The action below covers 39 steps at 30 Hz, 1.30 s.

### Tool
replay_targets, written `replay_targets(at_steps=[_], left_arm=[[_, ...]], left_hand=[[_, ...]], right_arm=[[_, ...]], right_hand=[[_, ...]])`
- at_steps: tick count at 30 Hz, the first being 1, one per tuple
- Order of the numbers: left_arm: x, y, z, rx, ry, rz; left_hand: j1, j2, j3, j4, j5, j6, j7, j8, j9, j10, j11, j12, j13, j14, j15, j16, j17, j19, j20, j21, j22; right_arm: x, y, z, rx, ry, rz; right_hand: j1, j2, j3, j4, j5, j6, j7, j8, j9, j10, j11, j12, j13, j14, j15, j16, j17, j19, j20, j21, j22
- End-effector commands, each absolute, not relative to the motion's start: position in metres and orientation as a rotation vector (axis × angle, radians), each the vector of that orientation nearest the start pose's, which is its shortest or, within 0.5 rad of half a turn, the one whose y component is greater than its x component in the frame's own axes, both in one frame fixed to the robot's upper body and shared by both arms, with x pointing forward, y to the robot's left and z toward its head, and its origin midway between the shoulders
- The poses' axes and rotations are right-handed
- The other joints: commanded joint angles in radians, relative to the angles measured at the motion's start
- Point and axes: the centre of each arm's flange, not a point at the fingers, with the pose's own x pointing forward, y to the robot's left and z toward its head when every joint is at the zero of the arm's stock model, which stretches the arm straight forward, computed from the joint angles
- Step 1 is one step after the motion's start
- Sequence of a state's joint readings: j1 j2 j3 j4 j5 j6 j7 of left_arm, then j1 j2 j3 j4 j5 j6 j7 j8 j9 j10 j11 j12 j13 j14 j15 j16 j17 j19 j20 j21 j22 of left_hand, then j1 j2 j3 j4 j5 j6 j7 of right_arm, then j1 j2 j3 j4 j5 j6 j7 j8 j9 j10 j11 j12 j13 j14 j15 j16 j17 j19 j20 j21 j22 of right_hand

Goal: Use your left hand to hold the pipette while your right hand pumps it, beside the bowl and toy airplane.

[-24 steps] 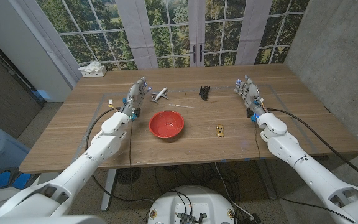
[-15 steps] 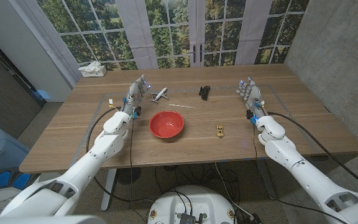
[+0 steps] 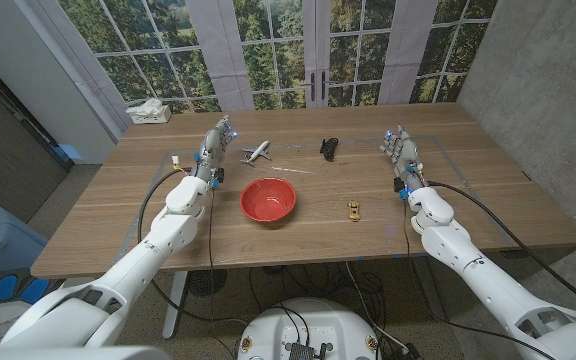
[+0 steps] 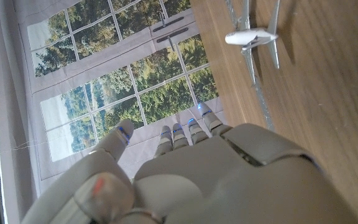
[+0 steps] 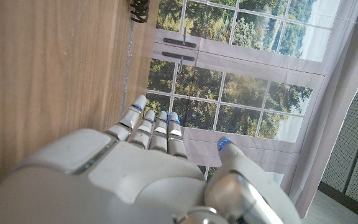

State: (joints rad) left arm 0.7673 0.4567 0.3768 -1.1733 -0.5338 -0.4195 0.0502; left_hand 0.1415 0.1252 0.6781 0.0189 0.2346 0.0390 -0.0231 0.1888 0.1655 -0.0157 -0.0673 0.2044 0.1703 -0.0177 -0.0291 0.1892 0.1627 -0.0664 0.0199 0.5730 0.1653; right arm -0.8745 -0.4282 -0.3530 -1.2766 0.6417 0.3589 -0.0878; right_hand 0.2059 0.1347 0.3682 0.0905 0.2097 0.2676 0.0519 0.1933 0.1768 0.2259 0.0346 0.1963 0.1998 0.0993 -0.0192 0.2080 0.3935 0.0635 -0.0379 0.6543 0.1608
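Soft, even room light, the windows (image 3: 308, 45) beyond both hands only printed on cloth; faint shadows on the bench (image 3: 308, 225); wrist views blur up close.

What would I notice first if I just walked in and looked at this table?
Probably the red bowl in the middle of the wooden table. Just behind it sits a little white toy airplane. The robot's two pale hands, left hand and right hand, stand open on either side, holding nothing.

Red bowl (image 3: 268, 199) upright, counter centre. White toy airplane (image 3: 258, 153) behind it, apart. Thin pipette (image 3: 290, 169) lying flat between them.
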Motion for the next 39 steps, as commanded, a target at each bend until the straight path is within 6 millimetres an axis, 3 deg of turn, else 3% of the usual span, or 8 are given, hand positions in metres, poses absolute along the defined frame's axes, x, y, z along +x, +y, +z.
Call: replay_targets(at_steps=[1, 7, 13, 39], left_arm=[[0.649, 0.299, 0.008, 0.171, -0.736, 0.013], [0.643, 0.299, 0.017, 0.271, -0.751, 0.047], [0.636, 0.295, 0.027, 0.391, -0.767, 0.076], [0.615, 0.273, 0.061, 0.789, -0.817, 0.135]], left_hand=[[0.019, -0.005, -0.001, -0.03, -0.011, 0.03, -0.004, 0.004, 0.006, 0.02, 0.008, -0.001, 0.004, 0.037, 0.02, 0.002, 0.002, 0.045, 0.033, -0.004, 0.004], [0.029, -0.003, 0.0, -0.061, -0.022, 0.061, -0.005, 0.006, 0.006, 0.047, 0.009, 0.001, 0.004, 0.081, 0.03, 0.006, 0.003, 0.091, 0.05, -0.004, 0.006], [0.031, 0.002, 0.004, -0.072, -0.027, 0.075, -0.005, 0.004, 0.007, 0.067, 0.01, 0.003, 0.005, 0.105, 0.033, 0.006, 0.004, 0.126, 0.057, 0.0, 0.007], [0.04, -0.011, 0.0, -0.106, -0.037, 0.099, -0.008, 0.004, 0.008, 0.092, -0.002, 0.003, 0.005, 0.11, 0.022, -0.004, 0.003, 0.133, 0.051, -0.013, 0.008]], right_arm=[[0.649, -0.278, -0.051, 0.14, -0.617, 0.072], [0.647, -0.276, -0.054, 0.143, -0.62, 0.077], [0.643, -0.273, -0.057, 0.139, -0.625, 0.074], [0.634, -0.268, -0.061, 0.127, -0.648, 0.097]], right_hand=[[0.014, 0.001, 0.002, -0.023, -0.007, 0.015, 0.004, 0.005, 0.004, 0.01, 0.013, 0.008, 0.002, 0.016, 0.015, 0.011, -0.006, 0.018, 0.007, -0.009, 0.003], [0.03, 0.001, 0.009, -0.042, -0.011, 0.013, 0.001, 0.003, 0.004, 0.016, 0.016, 0.01, 0.002, 0.024, 0.017, 0.014, -0.012, 0.027, 0.011, -0.015, 0.003], [0.033, 0.002, 0.01, -0.048, -0.013, 0.013, 0.009, 0.002, 0.004, 0.02, 0.021, 0.011, 0.002, 0.026, 0.018, 0.016, -0.014, 0.032, 0.014, -0.019, 0.004], [0.04, 0.006, 0.013, -0.066, -0.022, 0.018, 0.019, 0.001, 0.005, 0.023, 0.022, 0.01, 0.001, 0.028, 0.019, 0.021, -0.019, 0.042, 0.017, -0.037, 0.004]])
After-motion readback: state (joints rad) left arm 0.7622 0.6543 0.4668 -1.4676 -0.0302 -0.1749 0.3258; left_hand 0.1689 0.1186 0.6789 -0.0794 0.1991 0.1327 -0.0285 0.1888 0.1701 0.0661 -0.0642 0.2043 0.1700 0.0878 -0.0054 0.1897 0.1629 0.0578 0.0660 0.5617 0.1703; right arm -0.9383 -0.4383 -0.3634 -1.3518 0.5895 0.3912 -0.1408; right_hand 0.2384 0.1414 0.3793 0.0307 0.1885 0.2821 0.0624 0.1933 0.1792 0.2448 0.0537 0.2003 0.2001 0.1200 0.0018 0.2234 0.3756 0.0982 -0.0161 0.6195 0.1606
